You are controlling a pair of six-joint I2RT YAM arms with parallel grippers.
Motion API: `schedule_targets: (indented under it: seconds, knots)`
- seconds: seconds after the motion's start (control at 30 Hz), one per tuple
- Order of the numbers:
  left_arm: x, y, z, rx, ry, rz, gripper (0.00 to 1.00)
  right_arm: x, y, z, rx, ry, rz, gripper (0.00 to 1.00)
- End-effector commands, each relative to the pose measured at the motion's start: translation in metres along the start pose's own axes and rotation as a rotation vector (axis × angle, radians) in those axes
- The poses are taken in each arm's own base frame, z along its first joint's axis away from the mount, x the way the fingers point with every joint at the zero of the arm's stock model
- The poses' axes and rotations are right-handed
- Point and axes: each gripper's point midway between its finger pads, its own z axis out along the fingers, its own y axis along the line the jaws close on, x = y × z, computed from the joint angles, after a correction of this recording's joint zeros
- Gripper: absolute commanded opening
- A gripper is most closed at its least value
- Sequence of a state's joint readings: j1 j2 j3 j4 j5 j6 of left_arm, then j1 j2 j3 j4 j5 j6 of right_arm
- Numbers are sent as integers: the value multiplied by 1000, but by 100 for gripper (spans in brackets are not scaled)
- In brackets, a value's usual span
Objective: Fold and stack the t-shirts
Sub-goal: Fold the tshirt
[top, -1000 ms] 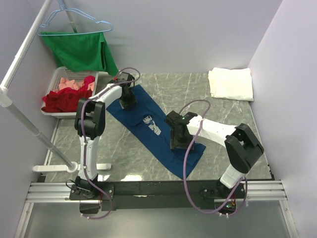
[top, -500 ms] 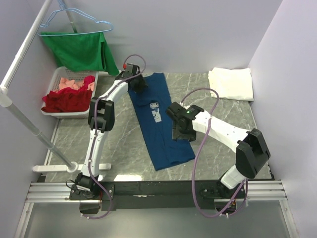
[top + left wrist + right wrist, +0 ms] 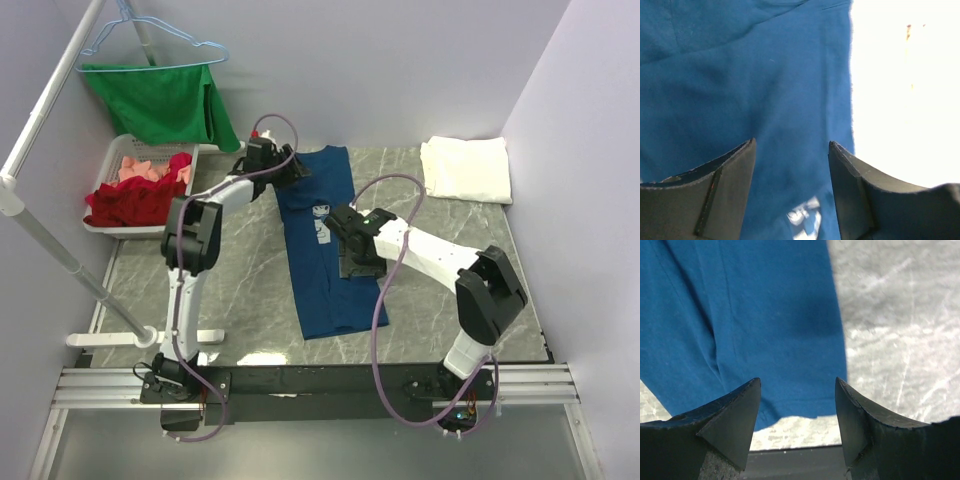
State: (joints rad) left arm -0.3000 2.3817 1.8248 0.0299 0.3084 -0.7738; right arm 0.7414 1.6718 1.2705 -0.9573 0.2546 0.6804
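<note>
Marble table [image 3: 450, 300]: navy t-shirt [image 3: 320, 270] in long strip, far edge toward near edge; white t-shirt [image 3: 465, 168] folded, far right corner. Agape over navy cloth: left gripper [image 3: 791, 150], right gripper [image 3: 798, 385]. Likely soft, limp, light: pinch hem corners.

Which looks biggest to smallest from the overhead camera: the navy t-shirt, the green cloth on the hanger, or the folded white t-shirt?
Largest: navy t-shirt.
Next: green cloth, though it hangs up, perhaps nearer the camera, so this is unsure.
Smallest: folded white t-shirt.
</note>
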Motion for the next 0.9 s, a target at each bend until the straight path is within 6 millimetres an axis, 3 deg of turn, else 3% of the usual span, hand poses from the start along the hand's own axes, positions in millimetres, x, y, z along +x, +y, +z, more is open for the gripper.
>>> schedule_targets:
  seconds: [0.0, 0.03, 0.17, 0.3, 0.33, 0.37, 0.43, 0.47, 0.53, 0.57, 0.63, 0.67, 0.7, 0.73, 0.87]
  knots:
    - [-79, -83, -71, 123, -246, 147, 66, -11, 13, 14, -34, -37, -27, 68]
    - [-86, -92, -83, 124, -265, 155, 67, -12, 13, 16, -34, -38, -32, 68]
    - [-80, -93, -105, 62, -229, 151, 67, -9, 16, 29, -29, -24, -54, 67]
    - [-32, -55, -129, -179, -78, 164, 65, -5, 11, 37, -15, -17, -50, 67]
    - [-30, -60, -144, -194, -81, 174, 64, -1, 9, 39, -18, -2, -49, 67]
    - [-11, -43, -150, -244, -40, 166, 64, 0, 8, 40, -20, 0, -39, 67]
    - [6, -40, -176, -286, -16, 148, 62, 6, 1, 43, -20, 24, -21, 67]
    - [29, -22, -183, -326, 36, 129, 61, 6, -1, 41, -24, 21, -15, 67]
    - [48, -27, -207, -324, 45, 109, 60, 12, -10, 42, -20, 29, -7, 67]
    - [77, -10, -214, -354, 100, 99, 60, 13, -12, 39, -34, 24, -8, 67]
    - [102, -19, -232, -337, 122, 71, 60, 20, -18, 42, -30, 32, -9, 67]
    - [126, -9, -237, -351, 172, 56, 60, 22, -21, 39, -35, 29, -13, 67]
    - [142, -14, -241, -350, 196, 37, 60, 24, -23, 40, -32, 31, -11, 67]
    - [149, -17, -247, -345, 194, 35, 60, 30, -28, 40, -31, 34, -7, 67]
    - [199, -15, -252, -333, 294, 18, 60, 44, -38, 48, -55, 38, 35, 67]
